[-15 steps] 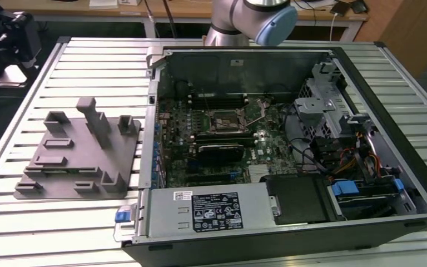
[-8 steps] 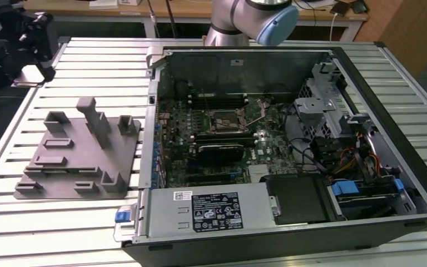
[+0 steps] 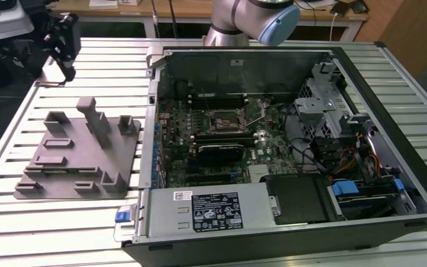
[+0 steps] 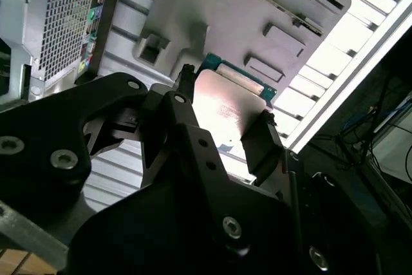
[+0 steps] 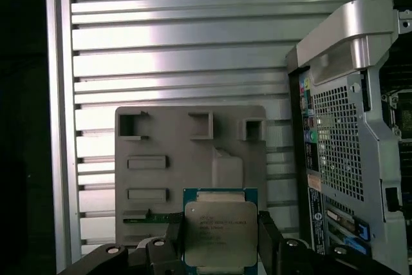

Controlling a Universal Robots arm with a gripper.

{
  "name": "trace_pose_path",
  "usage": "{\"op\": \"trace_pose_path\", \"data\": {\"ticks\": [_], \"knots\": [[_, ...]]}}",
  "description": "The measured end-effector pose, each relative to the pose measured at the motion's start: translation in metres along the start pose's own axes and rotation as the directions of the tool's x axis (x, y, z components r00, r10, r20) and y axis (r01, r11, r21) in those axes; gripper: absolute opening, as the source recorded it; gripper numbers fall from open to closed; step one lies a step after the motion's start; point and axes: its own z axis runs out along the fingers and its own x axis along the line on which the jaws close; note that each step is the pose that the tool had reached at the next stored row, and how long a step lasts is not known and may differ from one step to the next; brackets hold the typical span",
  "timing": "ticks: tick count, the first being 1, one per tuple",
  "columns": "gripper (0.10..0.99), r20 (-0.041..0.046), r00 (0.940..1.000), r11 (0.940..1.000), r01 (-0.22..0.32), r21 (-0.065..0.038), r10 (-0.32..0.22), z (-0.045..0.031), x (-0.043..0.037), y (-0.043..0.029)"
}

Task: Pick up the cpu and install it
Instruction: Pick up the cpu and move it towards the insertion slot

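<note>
Exterior view's left: gripper (image 3: 66,69) hangs over the slatted table (image 3: 20,222), just past the far edge of the grey tray (image 3: 80,158) with its upright posts. First wrist view: fingers (image 5: 267,243) pinch the cpu (image 5: 219,231) by two opposite edges, silver top toward the camera, tray in the background. Second wrist view shows the same pinch. Exterior view's right: open computer case (image 3: 391,139) and its motherboard socket (image 3: 224,119), well apart from the gripper. Arm (image 3: 251,19) rises behind the case.

The cpu (image 4: 222,102) partly behind the claw (image 4: 224,113)
</note>
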Motion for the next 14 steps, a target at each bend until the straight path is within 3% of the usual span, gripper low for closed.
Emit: {"op": "trace_pose_path", "data": {"ticks": [14], "knots": [[0.541, 0.0, 1.0, 1.0, 0.0, 0.0, 0.0, 0.0011, -0.0584, 0.0041]]}}
